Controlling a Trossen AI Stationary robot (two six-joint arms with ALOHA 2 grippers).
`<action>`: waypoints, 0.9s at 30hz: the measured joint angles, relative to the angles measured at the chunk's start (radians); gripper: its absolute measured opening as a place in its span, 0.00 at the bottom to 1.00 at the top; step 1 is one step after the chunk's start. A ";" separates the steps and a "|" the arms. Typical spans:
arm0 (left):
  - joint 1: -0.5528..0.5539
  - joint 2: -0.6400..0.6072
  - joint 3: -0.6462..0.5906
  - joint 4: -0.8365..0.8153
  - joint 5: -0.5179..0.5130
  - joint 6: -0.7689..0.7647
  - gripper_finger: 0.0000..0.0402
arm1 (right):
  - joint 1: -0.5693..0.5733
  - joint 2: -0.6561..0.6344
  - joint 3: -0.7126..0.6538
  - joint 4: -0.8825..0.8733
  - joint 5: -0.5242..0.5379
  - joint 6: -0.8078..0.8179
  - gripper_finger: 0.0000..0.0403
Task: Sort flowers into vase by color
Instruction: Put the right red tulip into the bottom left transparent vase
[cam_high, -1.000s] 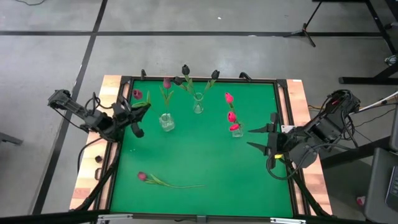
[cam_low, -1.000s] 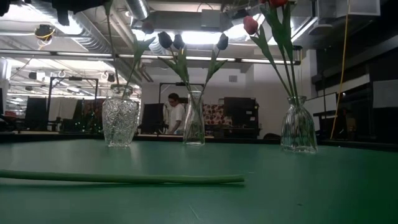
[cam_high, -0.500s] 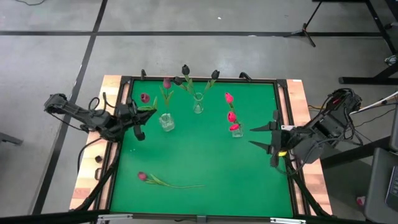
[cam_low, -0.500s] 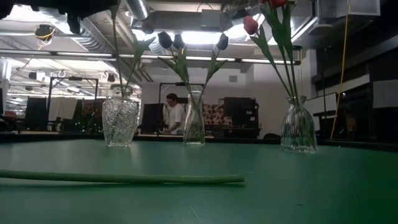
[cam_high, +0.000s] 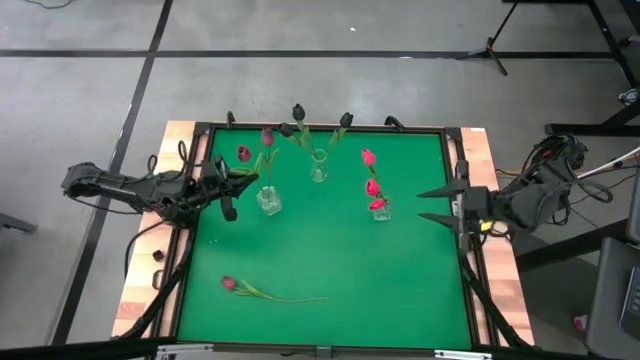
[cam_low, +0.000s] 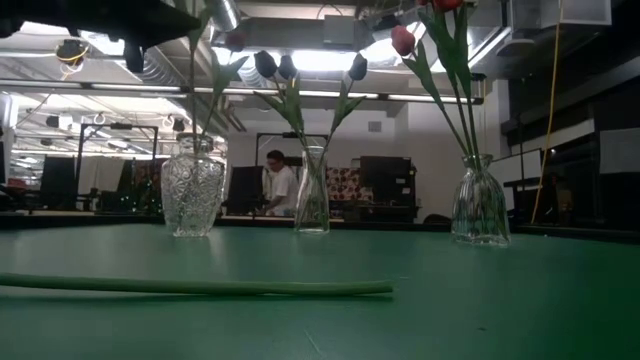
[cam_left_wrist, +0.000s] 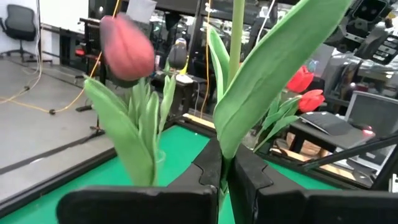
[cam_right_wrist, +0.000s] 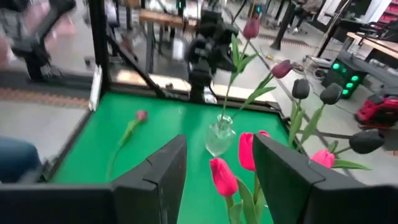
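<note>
My left gripper (cam_high: 230, 182) is shut on a magenta tulip (cam_high: 243, 153) in the left glass vase (cam_high: 268, 198), which holds another magenta tulip (cam_high: 267, 135). In the low view the held stem (cam_low: 190, 90) runs down into that vase's mouth (cam_low: 194, 142). The middle vase (cam_high: 318, 166) holds near-black tulips, and the right vase (cam_high: 379, 209) holds pink-red ones. Another magenta tulip (cam_high: 262, 292) lies flat on the green mat near the front. My right gripper (cam_high: 421, 205) hangs open at the table's right edge, with nothing between its fingers (cam_right_wrist: 163, 168). My left gripper pinches the tulip's green stem (cam_left_wrist: 226, 163) between its two fingers (cam_left_wrist: 211, 168), just below the base of a large leaf (cam_left_wrist: 273, 74). The fingers come level from the table's left side and lie across the stem. The tulip stands upright, lifted clear of the mat.
A black frame (cam_high: 455, 170) borders the green mat, with wooden strips outside it. The middle and front right of the mat (cam_high: 380, 280) are free room. A person (cam_low: 280, 185) stands in the room far behind the table.
My left gripper has swung toward the table's right with the tulip, turning it more upright. My right gripper has drawn back toward the table's right edge and risen a little, still open.
</note>
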 joint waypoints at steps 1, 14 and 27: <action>0.009 0.000 0.000 -0.007 0.009 -0.005 0.02 | 0.000 -0.026 -0.031 0.026 -0.001 0.001 0.45; 0.030 0.000 0.000 -0.160 -0.007 -0.079 0.02 | -0.001 -0.169 -0.278 0.223 -0.017 -0.005 0.45; 0.030 0.003 0.000 -0.240 -0.027 -0.111 0.24 | -0.001 -0.188 -0.317 0.271 -0.044 -0.024 0.45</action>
